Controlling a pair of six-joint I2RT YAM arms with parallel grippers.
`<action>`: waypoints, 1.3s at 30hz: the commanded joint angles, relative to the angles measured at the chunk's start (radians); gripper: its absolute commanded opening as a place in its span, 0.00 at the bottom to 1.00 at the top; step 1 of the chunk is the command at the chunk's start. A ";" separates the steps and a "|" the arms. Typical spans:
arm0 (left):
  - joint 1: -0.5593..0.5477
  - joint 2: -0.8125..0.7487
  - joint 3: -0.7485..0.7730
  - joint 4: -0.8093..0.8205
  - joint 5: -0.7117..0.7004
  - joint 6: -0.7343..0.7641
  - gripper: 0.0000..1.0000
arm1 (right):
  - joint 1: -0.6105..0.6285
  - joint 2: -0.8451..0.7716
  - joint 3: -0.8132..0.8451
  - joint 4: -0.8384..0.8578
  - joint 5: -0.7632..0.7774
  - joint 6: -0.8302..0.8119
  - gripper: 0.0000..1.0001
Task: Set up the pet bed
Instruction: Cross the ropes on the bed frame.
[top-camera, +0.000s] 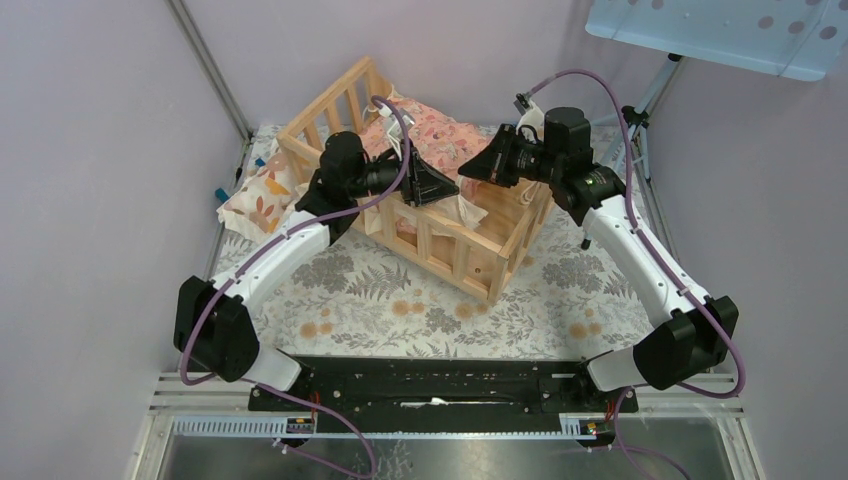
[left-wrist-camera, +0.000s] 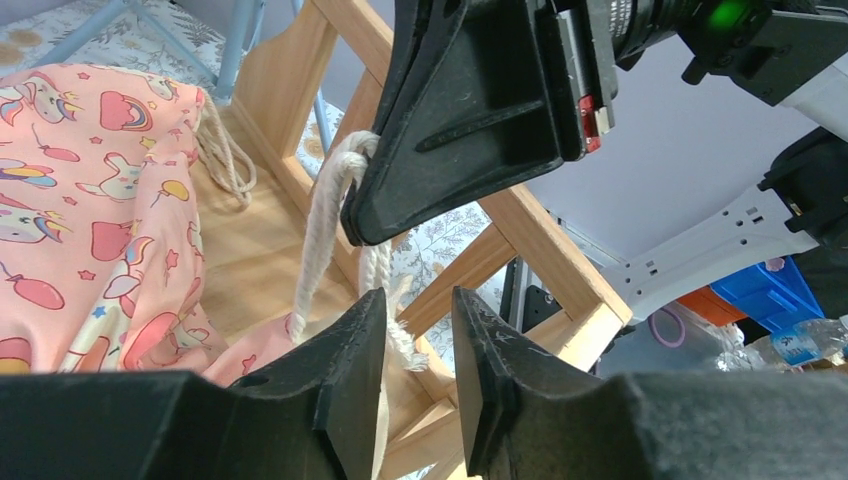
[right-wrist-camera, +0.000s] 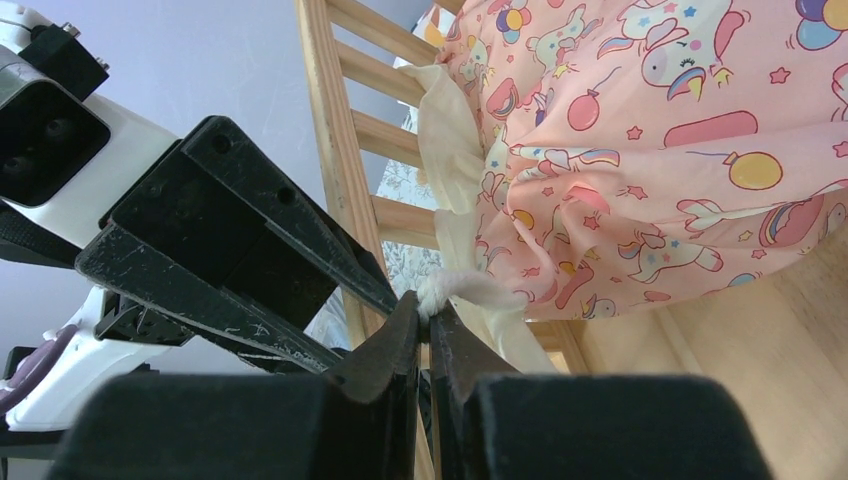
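The pet bed, a light wood frame with slatted rails, stands at the middle back of the table. A pink patterned cushion lies inside it against the far rails. A white cord runs from the cushion's cream edge. My right gripper is shut on the cord's knot, above the bed near its front rail. Just below it, my left gripper is open. The cord's frayed end hangs by its left finger. From above, the left gripper and right gripper nearly meet over the bed.
A small cream pillow with orange leaves lies left of the bed. A floral cloth covers the table. At the back right stand a tripod and a pale blue board. Purple walls close in on both sides.
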 joint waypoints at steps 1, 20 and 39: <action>0.000 0.002 -0.005 0.056 -0.044 0.026 0.35 | -0.008 -0.036 -0.002 0.023 -0.045 -0.018 0.06; -0.003 0.038 -0.020 0.164 0.014 -0.039 0.31 | -0.008 -0.034 -0.022 0.046 -0.088 -0.009 0.07; -0.006 0.042 -0.027 0.186 0.005 -0.051 0.00 | -0.008 -0.045 -0.031 -0.005 -0.040 -0.056 0.22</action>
